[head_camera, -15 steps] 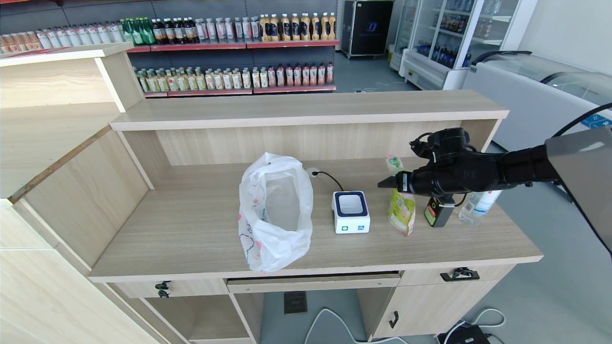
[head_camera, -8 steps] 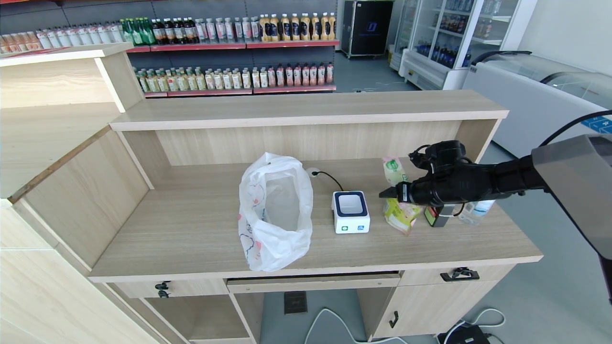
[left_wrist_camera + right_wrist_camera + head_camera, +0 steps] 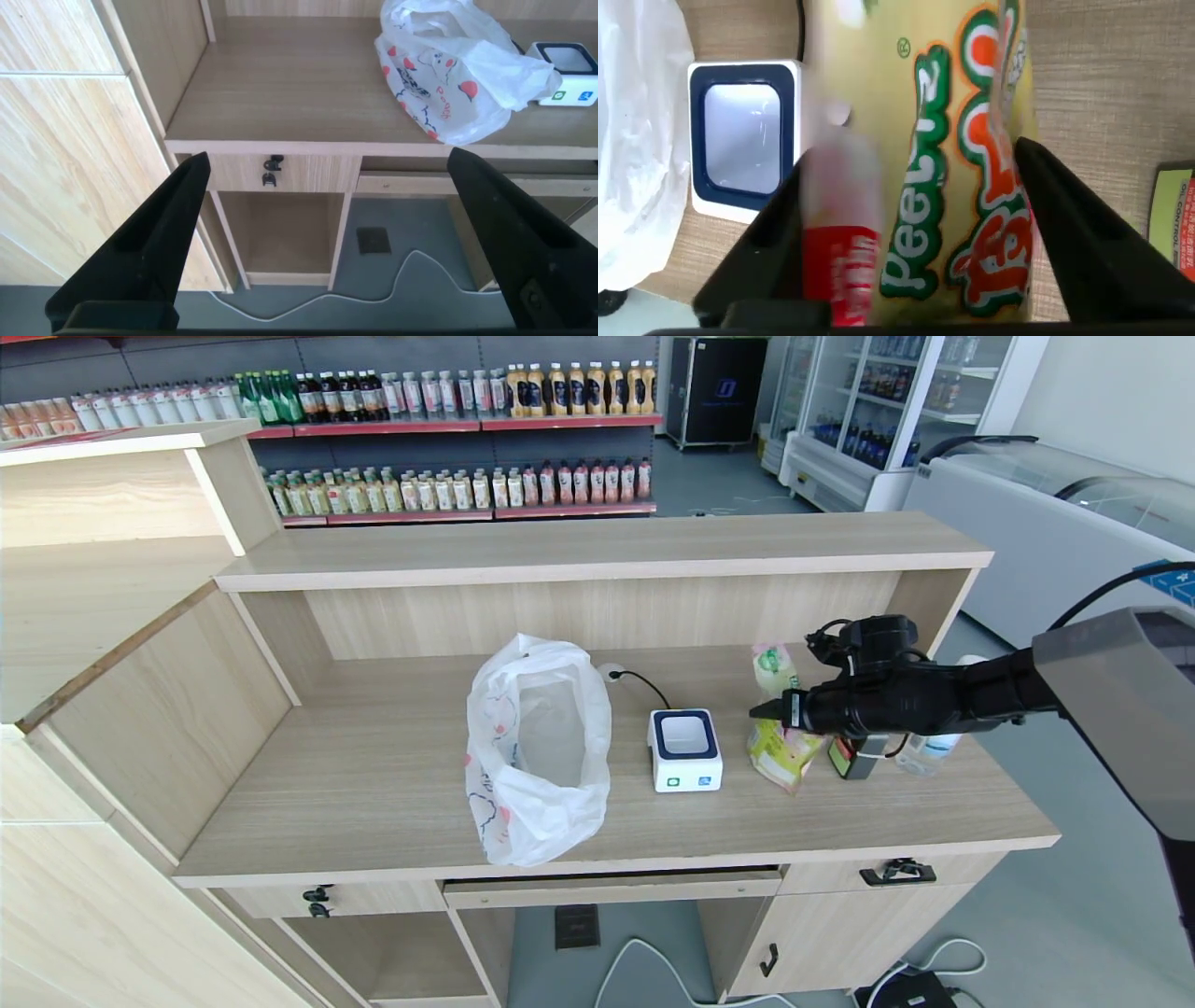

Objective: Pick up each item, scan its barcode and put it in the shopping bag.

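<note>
Closing right gripper on snack pouch (image 3: 777, 753) beside scanner (image 3: 684, 748).

Head view: bright, even, diffuse light. Faint soft shadows lie beside the shopping bag (image 3: 537, 747) and scanner (image 3: 684, 749) on the tabletop (image 3: 373, 775). Pale glare sits on the freezer lid (image 3: 1102, 490). Straight edges bow toward the frame borders.

Left wrist view: evenly lit, slightly soft. Left fingers (image 3: 154, 238) are dark and unsharp at close range; the recess under the tabletop is shaded.

Right wrist view: snack pouch (image 3: 952, 187) is out of focus, one end smeared. Right fingers (image 3: 1064, 233) are black silhouettes. The scanner window reflects pale light.
</note>
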Motion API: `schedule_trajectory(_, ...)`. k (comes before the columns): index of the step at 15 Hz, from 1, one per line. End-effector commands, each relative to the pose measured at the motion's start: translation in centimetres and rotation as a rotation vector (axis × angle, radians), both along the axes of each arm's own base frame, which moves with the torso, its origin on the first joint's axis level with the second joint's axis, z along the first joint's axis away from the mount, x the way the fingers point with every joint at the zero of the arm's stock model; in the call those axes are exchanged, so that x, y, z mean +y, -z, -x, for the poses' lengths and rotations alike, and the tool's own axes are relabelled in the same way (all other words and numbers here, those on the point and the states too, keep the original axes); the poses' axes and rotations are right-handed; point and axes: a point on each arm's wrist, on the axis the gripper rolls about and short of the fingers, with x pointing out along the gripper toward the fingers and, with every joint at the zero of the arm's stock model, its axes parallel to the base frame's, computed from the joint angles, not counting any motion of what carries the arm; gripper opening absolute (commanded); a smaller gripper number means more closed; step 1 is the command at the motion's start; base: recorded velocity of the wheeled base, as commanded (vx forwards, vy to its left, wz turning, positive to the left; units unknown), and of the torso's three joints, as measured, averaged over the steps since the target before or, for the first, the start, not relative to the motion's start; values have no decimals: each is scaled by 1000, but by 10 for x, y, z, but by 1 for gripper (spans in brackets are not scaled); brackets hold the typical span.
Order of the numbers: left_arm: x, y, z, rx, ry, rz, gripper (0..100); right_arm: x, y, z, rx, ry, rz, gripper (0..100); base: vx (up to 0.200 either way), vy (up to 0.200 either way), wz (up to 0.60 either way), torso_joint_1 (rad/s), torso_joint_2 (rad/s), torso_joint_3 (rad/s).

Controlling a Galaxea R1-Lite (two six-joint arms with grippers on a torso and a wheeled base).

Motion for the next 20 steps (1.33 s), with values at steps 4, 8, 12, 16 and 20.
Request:
schedule_trajectory(4, 0, 0, 0, 0, -1, 1, 100, 1, 8, -1, 15, -4, 8, 0, 0, 0, 0, 0, 0, 0)
schedule_trajectory(8, 0, 0, 0, 0, -1, 1, 100, -3, -6, 4, -8, 1, 15, 0, 0, 0, 0, 0, 0, 0)
schedule_trajectory(12, 0, 0, 0, 0, -1, 1, 100, -10, -92, 45, -133, -81, -119, 0, 0, 0, 0, 0, 0, 0)
schedule_trajectory(16, 0, 0, 0, 0, -1, 1, 100, -38, -222, 156, -327, -324, -378, 0, 0, 0, 0, 0, 0, 0)
schedule_trajectory(20, 0, 0, 0, 0, -1, 1, 100, -56, -280, 276, -377, -681, -510, 0, 0, 0, 0, 0, 0, 0)
